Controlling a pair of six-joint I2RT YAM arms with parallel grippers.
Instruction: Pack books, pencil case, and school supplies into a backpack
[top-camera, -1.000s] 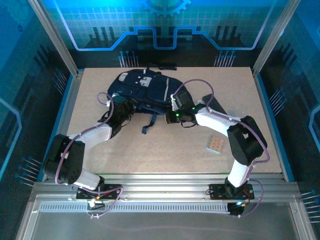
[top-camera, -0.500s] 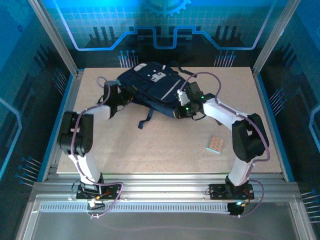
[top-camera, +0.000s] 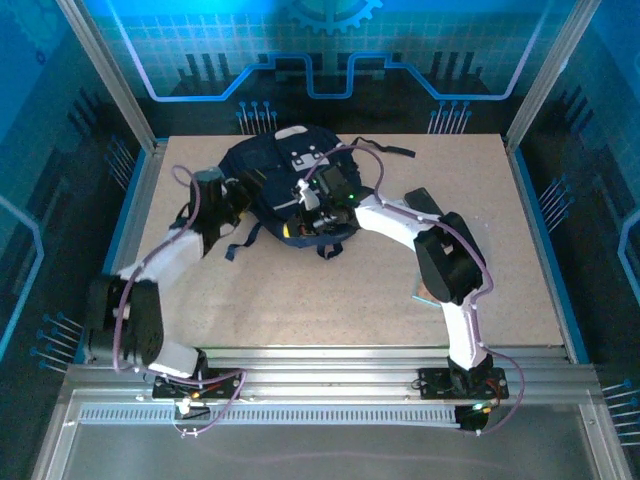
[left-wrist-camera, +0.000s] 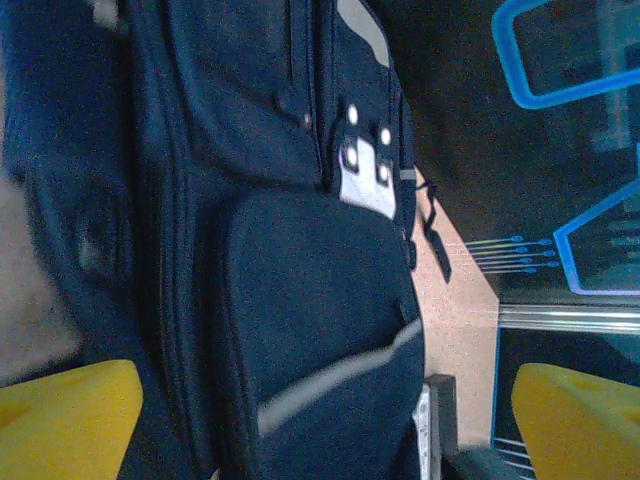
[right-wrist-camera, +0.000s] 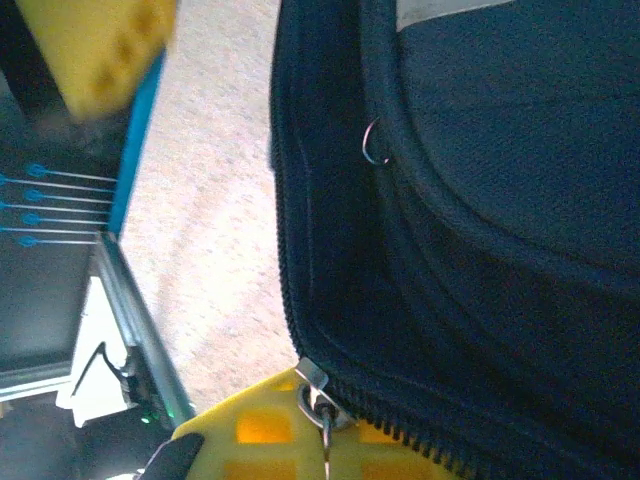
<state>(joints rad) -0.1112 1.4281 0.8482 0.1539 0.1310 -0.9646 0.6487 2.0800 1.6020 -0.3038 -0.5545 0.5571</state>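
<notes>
Left gripper (left-wrist-camera: 325, 410): I'm holding it wide open, empty.
Right gripper (right-wrist-camera: 300, 440): I'm holding it open, one finger by the backpack (top-camera: 265, 165) zipper pull (right-wrist-camera: 322, 410).

Navy backpack (top-camera: 256, 166) on table (top-camera: 330, 300), right end effector (top-camera: 300, 222) on its near edge

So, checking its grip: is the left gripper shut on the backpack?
No, the left gripper has its yellow fingers wide apart.

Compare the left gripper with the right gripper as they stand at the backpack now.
The left gripper stands open, its yellow fingers wide apart; the right gripper is open too. The left gripper holds nothing, the backpack lying ahead of it; the right gripper holds nothing either, one finger by the zipper pull on the backpack's seam. Both have yellow fingers and sit at the backpack.
</notes>
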